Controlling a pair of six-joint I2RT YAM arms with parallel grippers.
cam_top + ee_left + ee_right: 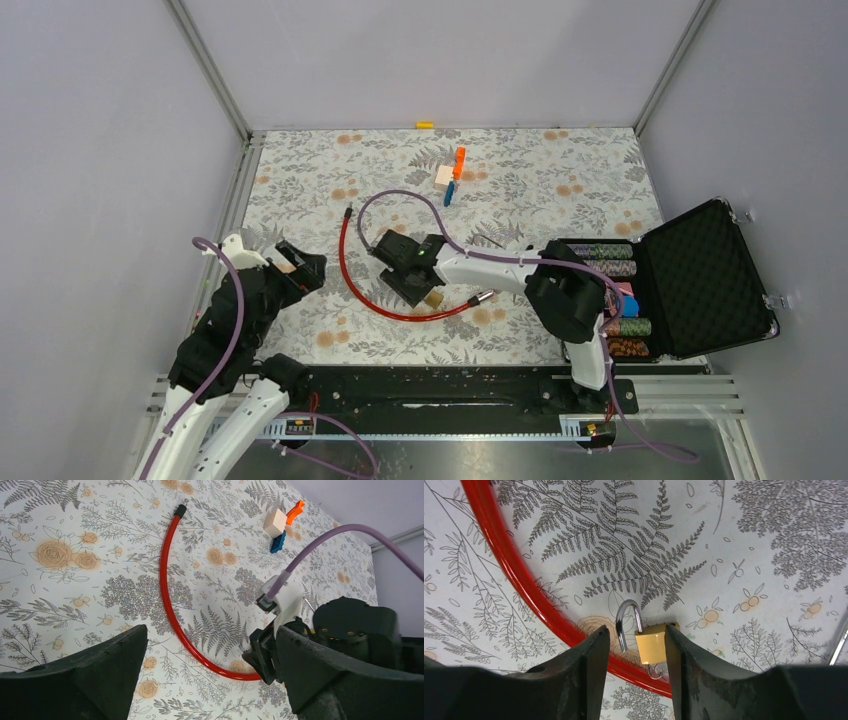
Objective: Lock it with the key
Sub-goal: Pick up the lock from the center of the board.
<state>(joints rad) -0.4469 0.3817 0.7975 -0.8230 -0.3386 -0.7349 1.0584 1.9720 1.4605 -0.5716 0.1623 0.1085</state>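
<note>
1. Brass padlock [651,642], steel shackle swung open, lies flat on the floral-patterned worktop [749,540]. It is just beside the curved red hose [526,591] and right between the fingers of the right hand [636,630].
2. That right hand is roughly half open. One finger looks to touch the brass body and the other is clear of the shackle's free end, so nothing is gripped yet.
3. A small wire ring [656,670] peeks out at the body's base, but the key itself I can't make out.
4. My read: this is the pick-up of the lock, with shackle-closing and key-turning not yet done. Next it wants a square squeeze on the body, missing the hose and the shackle.
5. Over at the near left, the left hand [210,630] hangs wide open and empty, well apart from the lock.
6. Far back, a small wooden block [444,177] plays no part.
</note>
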